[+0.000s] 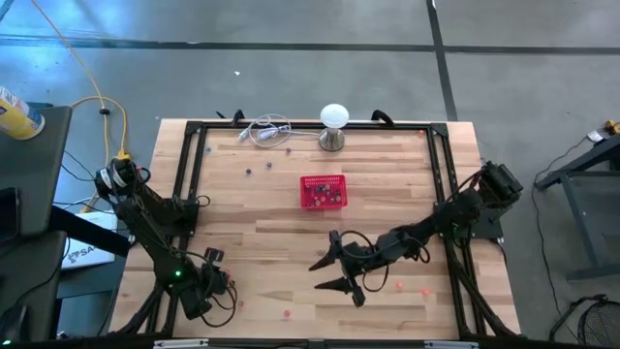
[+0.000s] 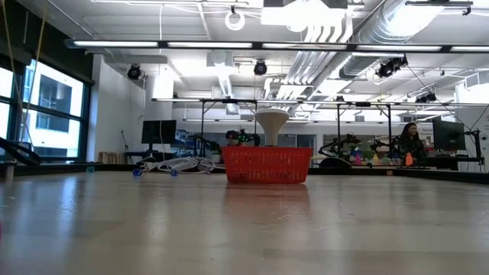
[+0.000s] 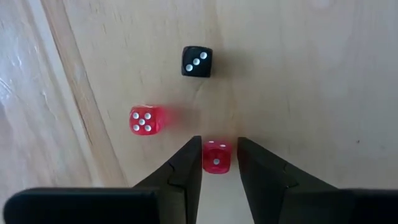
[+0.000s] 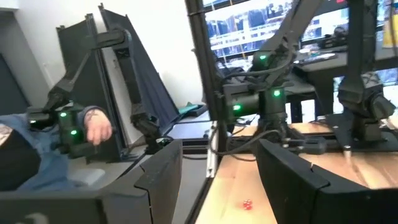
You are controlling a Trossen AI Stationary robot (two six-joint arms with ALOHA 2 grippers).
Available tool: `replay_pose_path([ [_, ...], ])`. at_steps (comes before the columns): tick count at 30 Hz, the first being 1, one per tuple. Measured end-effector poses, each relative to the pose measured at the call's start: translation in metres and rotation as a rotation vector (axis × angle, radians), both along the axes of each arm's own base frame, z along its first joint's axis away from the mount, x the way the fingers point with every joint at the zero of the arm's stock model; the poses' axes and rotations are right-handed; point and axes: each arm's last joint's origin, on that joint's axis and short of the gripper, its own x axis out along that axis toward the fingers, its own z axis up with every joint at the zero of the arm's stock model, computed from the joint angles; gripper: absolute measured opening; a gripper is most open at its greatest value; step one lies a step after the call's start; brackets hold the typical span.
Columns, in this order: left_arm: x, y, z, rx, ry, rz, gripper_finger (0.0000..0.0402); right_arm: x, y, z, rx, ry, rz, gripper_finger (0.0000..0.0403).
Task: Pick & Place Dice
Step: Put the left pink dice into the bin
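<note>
**Worktop and the objects resting on it**

We see a pale, butcher-block wooden worktop (image 1: pixel 291 233) bordered by a dark metal frame (image 1: pixel 189 165). Near its centre stands a red mesh basket (image 1: pixel 323 191); behind it, at the far edge, we note a white funnel-shaped lamp (image 1: pixel 333 126) on a metal base, with a coiled white cable (image 1: pixel 263 131) beside it. Small dice lie scattered: a few near the far left (image 1: pixel 248 173), several red ones along the near edge (image 1: pixel 399 286). In the left wrist view we distinguish a black die (image 3: pixel 197 61) and two red dice (image 3: pixel 147 119) on the wood.
</note>
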Motion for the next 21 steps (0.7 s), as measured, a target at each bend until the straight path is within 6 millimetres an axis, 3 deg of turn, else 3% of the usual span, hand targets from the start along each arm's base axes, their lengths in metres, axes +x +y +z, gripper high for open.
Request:
replay_pose_path([
  [9,0.0,-0.001,-0.014,0.031,0.034,0.034,0.009,-0.017,0.03,0.0,-0.041,-0.017,0.092,0.0195],
  [14,0.003,0.002,-0.01,0.01,0.034,0.049,0.0051,-0.022,0.036,0.0,-0.129,-0.055,0.107,0.0195],
  [18,0.013,0.015,0.007,-0.005,0.091,0.11,0.0041,-0.021,0.035,-0.003,-0.208,-0.062,0.082,0.0195],
  [21,0.027,0.027,0.036,-0.03,0.065,0.151,0.0041,-0.019,0.033,-0.008,-0.248,-0.006,0.013,0.0195],
])
